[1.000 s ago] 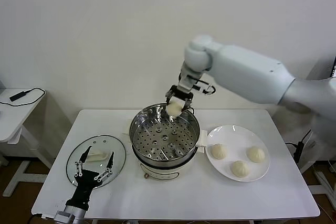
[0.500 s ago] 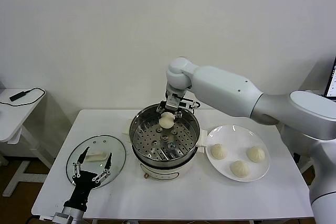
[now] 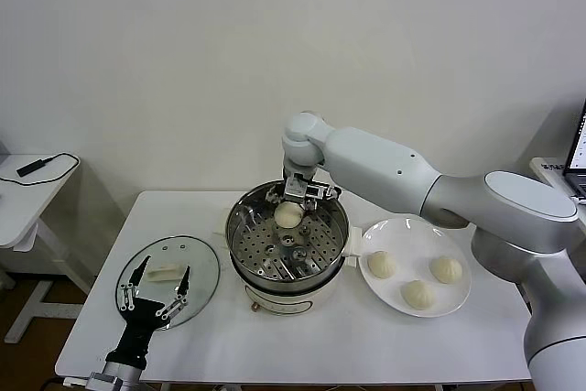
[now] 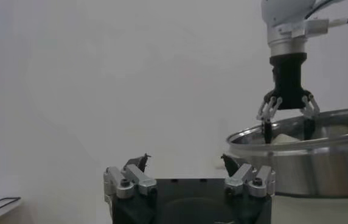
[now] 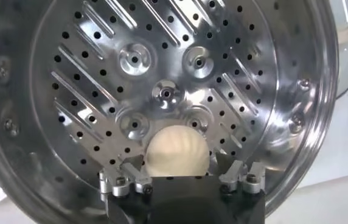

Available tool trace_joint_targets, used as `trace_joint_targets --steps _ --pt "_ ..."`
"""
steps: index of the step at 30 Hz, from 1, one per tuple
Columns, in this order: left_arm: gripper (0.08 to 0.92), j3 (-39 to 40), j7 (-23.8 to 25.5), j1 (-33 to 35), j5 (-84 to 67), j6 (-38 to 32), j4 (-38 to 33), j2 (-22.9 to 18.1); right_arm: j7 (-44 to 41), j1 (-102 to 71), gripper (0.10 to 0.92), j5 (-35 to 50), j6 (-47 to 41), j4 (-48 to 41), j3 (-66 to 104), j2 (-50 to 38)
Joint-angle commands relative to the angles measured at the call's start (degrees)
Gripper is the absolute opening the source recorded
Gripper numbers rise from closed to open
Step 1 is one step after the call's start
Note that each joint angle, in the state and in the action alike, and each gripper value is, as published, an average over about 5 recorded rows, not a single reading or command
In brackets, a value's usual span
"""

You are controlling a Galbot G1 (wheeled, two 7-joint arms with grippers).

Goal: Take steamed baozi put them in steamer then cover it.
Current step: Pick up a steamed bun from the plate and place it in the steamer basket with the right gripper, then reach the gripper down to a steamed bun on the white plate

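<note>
My right claw (image 3: 299, 195) hangs inside the steamer (image 3: 240, 222) with its fingers spread apart, and the bun (image 5: 177, 153) sits right between them on the holed tray, let go but with my fingertips close on either side. If I lift off crooked, a fingertip could catch the soft dough and roll the bun toward the wall, or knock the steel rim just beyond. Farther off, three buns (image 3: 382, 265) wait on the plate (image 3: 406, 232), and my left claw (image 3: 153, 297) hovers, fingers apart, over the lid (image 3: 201, 263).
</note>
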Motion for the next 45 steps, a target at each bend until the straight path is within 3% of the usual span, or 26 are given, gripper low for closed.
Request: trace_joint_targets --steps 1,7,12,18,25,45 --pt "0.823 0.36 0.0 -0.07 0.12 0.06 -0.09 -0.05 -5.45 5.91 0.822 14.58 -9.44 6.15 0.08 -9.3" --pt "0.823 0.9 0.0 -0.37 0.48 0.04 -0.25 0.06 -4.61 16.49 0.823 35.94 -27.12 3.91 -8.77 -20.89" --pt "0.823 1.65 -0.04 -0.8 0.78 0.09 -0.12 0.15 -2.01 17.82 0.823 42.85 -33.48 2.99 -18.55 -29.27" --pt "0.823 2.03 -0.21 -1.12 1.07 0.42 -0.27 0.15 3.33 11.11 0.823 43.89 -35.84 3.36 -22.06 -34.3" --pt "0.823 2.1 -0.43 -1.06 1.46 0.32 0.12 -0.05 9.47 -0.12 0.823 41.68 -36.52 0.78 -17.16 -31.33" --pt "0.823 2.13 -0.54 -0.7 1.7 -0.14 0.86 -0.17 8.55 -8.66 0.823 37.12 -37.19 -2.92 -12.75 -23.85"
